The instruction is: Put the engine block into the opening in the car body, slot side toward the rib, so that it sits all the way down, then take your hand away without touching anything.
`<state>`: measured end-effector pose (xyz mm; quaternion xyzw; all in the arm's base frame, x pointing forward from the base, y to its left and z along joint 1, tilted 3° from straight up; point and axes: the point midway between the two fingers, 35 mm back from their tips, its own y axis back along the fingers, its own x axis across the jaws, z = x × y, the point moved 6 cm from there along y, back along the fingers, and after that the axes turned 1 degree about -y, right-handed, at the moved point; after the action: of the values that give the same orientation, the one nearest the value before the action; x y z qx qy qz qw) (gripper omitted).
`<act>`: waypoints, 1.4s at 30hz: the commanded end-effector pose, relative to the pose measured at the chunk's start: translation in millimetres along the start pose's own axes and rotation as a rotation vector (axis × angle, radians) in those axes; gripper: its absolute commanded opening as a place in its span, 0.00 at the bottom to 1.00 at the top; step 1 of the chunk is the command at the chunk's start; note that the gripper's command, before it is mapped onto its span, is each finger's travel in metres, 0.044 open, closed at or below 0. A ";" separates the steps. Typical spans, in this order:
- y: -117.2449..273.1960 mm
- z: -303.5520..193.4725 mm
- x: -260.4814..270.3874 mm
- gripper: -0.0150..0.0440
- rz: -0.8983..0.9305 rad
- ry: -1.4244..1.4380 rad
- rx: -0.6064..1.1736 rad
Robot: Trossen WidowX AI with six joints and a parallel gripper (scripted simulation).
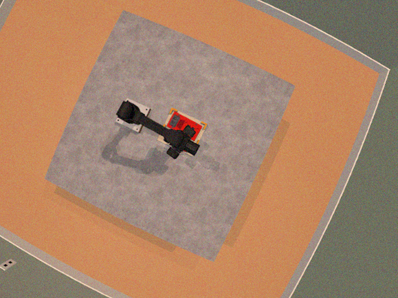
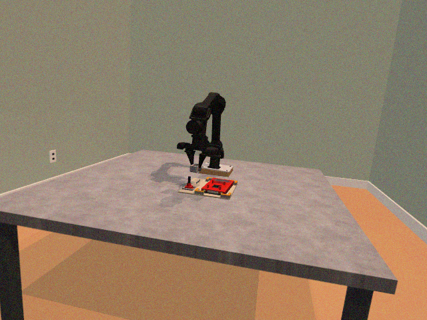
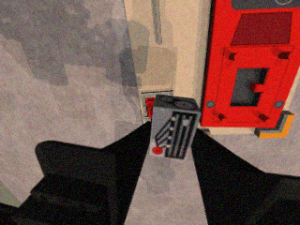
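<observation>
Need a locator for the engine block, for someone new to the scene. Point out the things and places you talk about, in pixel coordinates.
On the grey table [image 1: 231,195] [image 2: 241,220], find the black arm's gripper [image 2: 195,168] [image 3: 171,128]. Between its fingers, above the surface, is the engine block [image 2: 194,168] [image 3: 161,124]: a small grey box, unlike the flat red car body [image 1: 180,126] [image 2: 225,183] [image 3: 220,84].
</observation>
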<state>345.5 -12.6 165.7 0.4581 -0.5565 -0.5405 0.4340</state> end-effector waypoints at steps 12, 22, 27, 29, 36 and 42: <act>-16.8 8.6 -45.9 0.25 -0.019 0.069 -0.019; -27.0 18.2 -74.2 0.25 -0.028 0.115 -0.032; -32.1 23.8 -87.9 0.25 -0.032 0.138 -0.038; -34.1 26.2 -93.2 0.25 -0.033 0.148 -0.041; -35.4 27.6 -96.7 0.43 -0.034 0.153 -0.043; -35.5 27.6 -96.7 0.52 -0.034 0.145 -0.043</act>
<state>339.6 87.1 130.6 0.4970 -0.5029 -0.5223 0.4767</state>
